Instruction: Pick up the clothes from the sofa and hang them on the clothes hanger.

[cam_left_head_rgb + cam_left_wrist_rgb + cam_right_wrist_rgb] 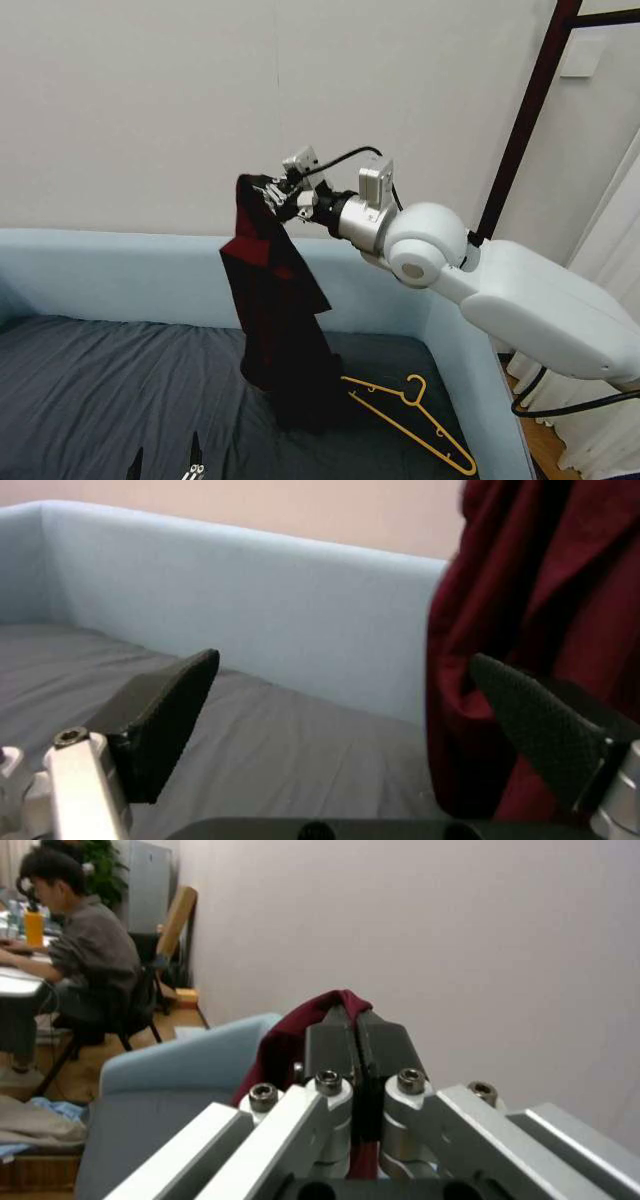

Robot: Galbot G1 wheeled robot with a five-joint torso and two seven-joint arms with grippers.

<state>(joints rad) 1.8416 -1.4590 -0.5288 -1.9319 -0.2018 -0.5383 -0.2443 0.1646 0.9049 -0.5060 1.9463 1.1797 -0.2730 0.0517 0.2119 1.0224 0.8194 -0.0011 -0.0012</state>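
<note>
A dark red garment (280,310) hangs above the sofa seat, its lower end touching the cushion. My right gripper (268,193) is shut on its top edge, high in front of the wall. From the right wrist, the fingers (352,1042) are pressed together with red cloth (290,1036) draped over them. A yellow wire hanger (415,418) lies on the seat, right of the garment. My left gripper (165,467) sits low at the front edge of the head view; the left wrist view shows it open (350,720), with the garment (530,630) just beyond one finger.
The sofa has a grey seat (90,390) and light blue back and arm (110,275). A dark rack pole (525,120) rises at the right by the wall. White curtain hangs at the far right (610,230).
</note>
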